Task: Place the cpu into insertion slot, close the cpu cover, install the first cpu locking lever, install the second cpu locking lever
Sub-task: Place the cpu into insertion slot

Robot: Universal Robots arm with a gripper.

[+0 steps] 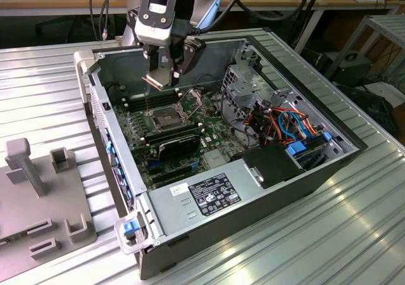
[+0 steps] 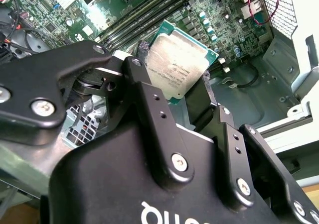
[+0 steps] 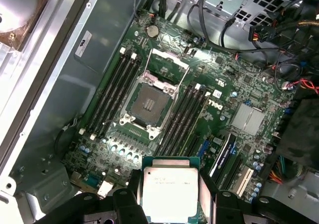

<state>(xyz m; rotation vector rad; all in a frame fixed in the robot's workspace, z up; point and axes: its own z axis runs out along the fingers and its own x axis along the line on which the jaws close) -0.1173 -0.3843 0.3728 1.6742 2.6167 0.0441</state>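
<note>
The open computer case (image 1: 266,212) lies beneath the arm with the motherboard (image 3: 224,79) exposed under the tool. The gripper (image 3: 170,196) hangs above the board, its fingers (image 3: 130,201) drawn in narrow and clamped on two opposite edges of the cpu (image 2: 180,63), which it carries metal top up, clear of the board. The insertion slot (image 3: 148,103) lies below and beyond the fingertips, well apart from the chip, its dark centre bare. The cpu cover (image 3: 167,64) is swung open on the side of the slot farthest from the gripper, so the path down looks unobstructed. In the first wrist view the slot's square sits turned somewhat against the chip's edges; I judge the chip is neither over the slot nor squared to it yet.
</note>
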